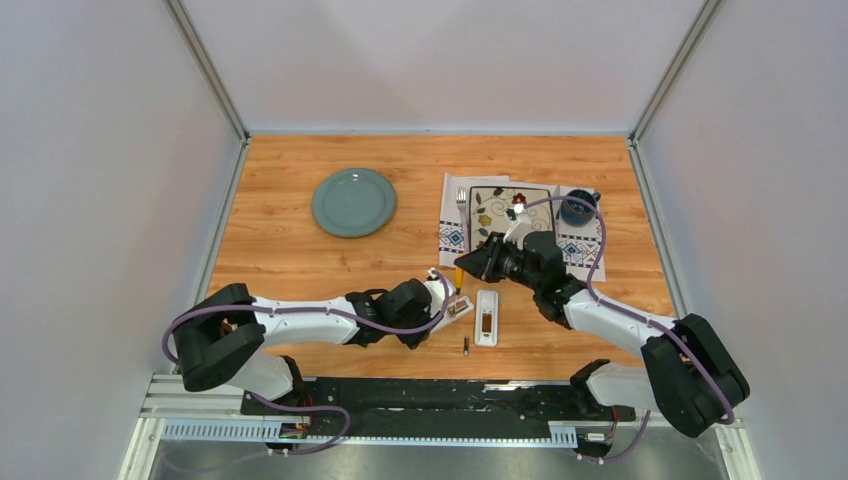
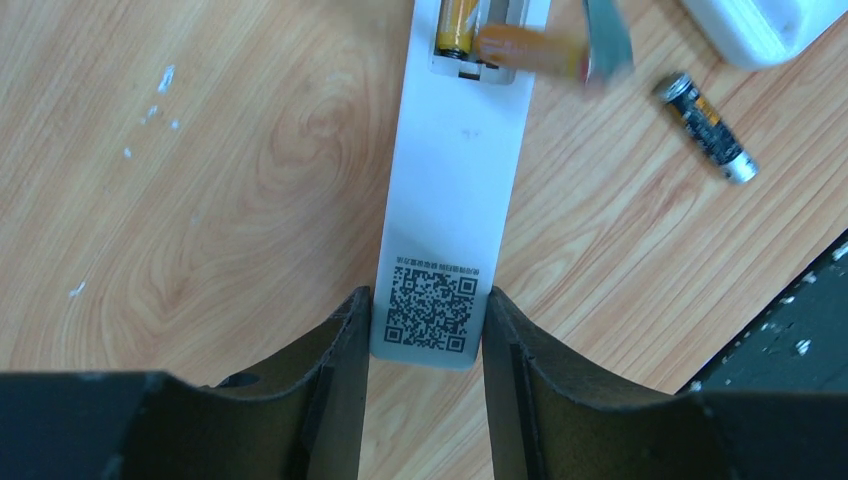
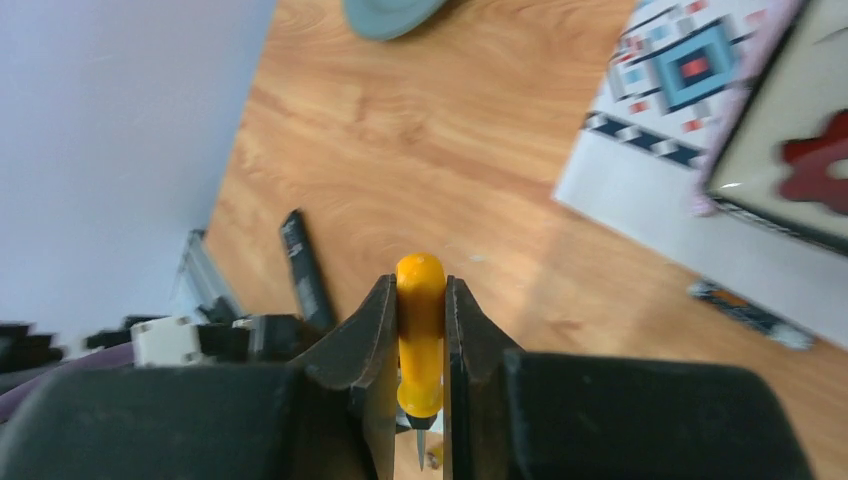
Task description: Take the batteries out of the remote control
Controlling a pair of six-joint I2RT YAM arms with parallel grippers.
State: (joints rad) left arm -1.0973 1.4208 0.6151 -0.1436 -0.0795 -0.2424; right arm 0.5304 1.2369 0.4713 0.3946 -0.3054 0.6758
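Pale walls close in a wooden table (image 1: 300, 260), with a green plate (image 1: 353, 201) far left and a patterned placemat (image 1: 452, 235) far right. The only clear marking is a black QR code on the back of the white remote control (image 2: 455, 180). The line of tiny characters above it is too small to read.

The left gripper (image 2: 427, 300) is clamped on that coded end, one finger pressed against each long edge. At the remote's far end the battery bay stands open and is cut off by the top of the left wrist view. A gold-orange cell (image 2: 455, 25) sits in it, only partly visible. A blurred orange and grey shape (image 2: 545, 48) crosses the bay; it is a screwdriver in the right gripper.

A dark cell (image 2: 705, 125) with an orange band and a silver tip lies loose on the wood to the right of the remote, apart from it. Its print is illegible. From above, it shows as a speck (image 1: 466, 346) just beside a second white casing (image 1: 486, 318).

The right gripper (image 3: 420, 285) is closed on an orange-handled screwdriver (image 3: 420, 340). The rounded handle end points away from the wrist, and the metal tip points down toward the remote. It hangs over the remote's open bay.
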